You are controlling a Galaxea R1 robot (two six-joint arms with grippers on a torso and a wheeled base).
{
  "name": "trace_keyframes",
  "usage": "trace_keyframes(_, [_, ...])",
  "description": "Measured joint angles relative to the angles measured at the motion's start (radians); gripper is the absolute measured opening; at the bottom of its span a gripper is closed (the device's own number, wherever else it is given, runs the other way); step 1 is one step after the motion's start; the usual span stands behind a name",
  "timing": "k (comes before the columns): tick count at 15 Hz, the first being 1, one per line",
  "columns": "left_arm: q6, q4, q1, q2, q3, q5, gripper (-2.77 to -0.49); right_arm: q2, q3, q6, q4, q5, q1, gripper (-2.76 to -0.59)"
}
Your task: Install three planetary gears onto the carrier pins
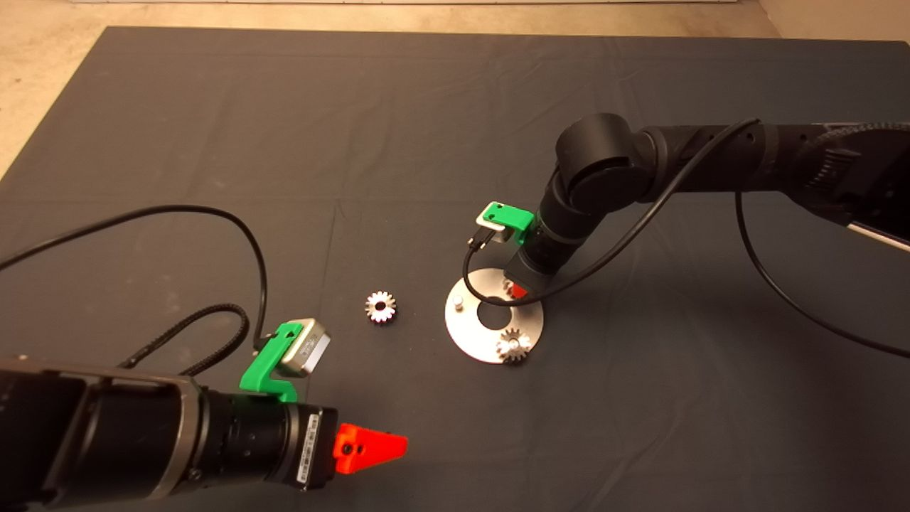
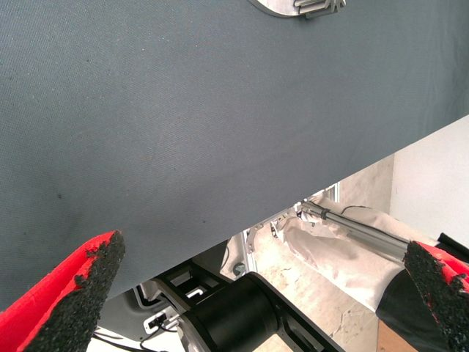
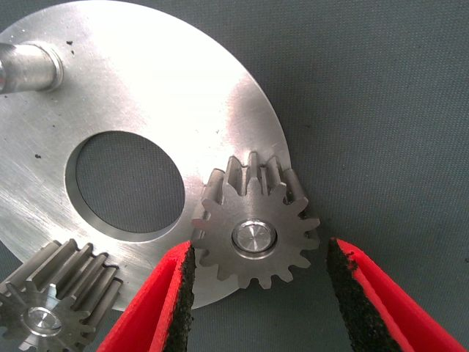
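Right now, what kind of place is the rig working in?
Probably a lab or workshop test bench, not a production line: a dark mat covers the table, bare pale floor lies beyond it, and metal framing shows past the mat's edge in the left wrist view.

Setting: robotics lab bench, test rig.

Dark mat (image 1: 398, 128) spread as work surface; bare pale concrete floor (image 1: 43, 78) beyond it from 9 to 12 o'clock. Cabled black arms carrying green camera mounts (image 1: 269, 361). Metal frame struts (image 2: 352, 224) and black machine base (image 2: 234, 315) stand on the floor past the mat's edge.
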Motion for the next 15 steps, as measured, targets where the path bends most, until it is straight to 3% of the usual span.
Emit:
trace_keyframes(2, [0.0, 0.0, 0.0, 0.0, 0.0, 0.0, -0.5, -0.001, 0.0, 0.001, 0.0, 0.017, 0.002, -1.95])
trace_keyframes(3, [0.0, 0.0, 0.0, 0.0, 0.0, 0.0, -0.5, -0.003, 0.0, 0.004, 0.0, 0.055, 0.008, -1.9])
trace_keyframes(5, [0.0, 0.0, 0.0, 0.0, 0.0, 0.0, -0.5, -0.012, 0.0, 0.014, 0.001, 0.156, 0.033, -1.75])
trace_keyframes(6, [0.001, 0.0, 0.0, 0.0, 0.0, 0.0, -0.5, -0.024, 0.001, 0.026, 0.003, 0.197, 0.058, -1.75])
trace_keyframes(7, [0.001, 0.0, 0.0, -0.001, 0.0, 0.0, -0.5, -0.051, 0.011, 0.039, 0.005, 0.22, 0.092, -1.75])
trace_keyframes(8, [0.001, 0.0, 0.0, -0.004, 0.0, 0.001, -0.5, -0.097, 0.03, 0.054, 0.004, 0.221, 0.123, -1.75])
trace_keyframes(9, [0.002, 0.0, 0.0, -0.011, 0.0, 0.001, -0.5, -0.153, 0.062, 0.079, 0.004, 0.204, 0.14, -1.75])
trace_keyframes(11, [0.019, 0.0, 0.0, -0.017, 0.0, 0.002, -0.5, -0.288, 0.183, 0.156, 0.005, 0.122, 0.135, -1.75])
trace_keyframes(12, [0.026, 0.0, -0.001, -0.016, 0.0, 0.007, -0.5, -0.362, 0.277, 0.217, 0.005, 0.082, 0.132, -1.75])
trace_keyframes(13, [0.029, 0.0, -0.009, -0.015, 0.0, 0.031, -0.5, -0.43, 0.388, 0.278, 0.005, 0.049, 0.138, -1.75])
trace_keyframes(15, [0.044, 0.0, -0.039, -0.008, 0.0, 0.094, -0.5, -0.546, 0.581, 0.403, 0.008, 0.003, 0.171, -1.75])
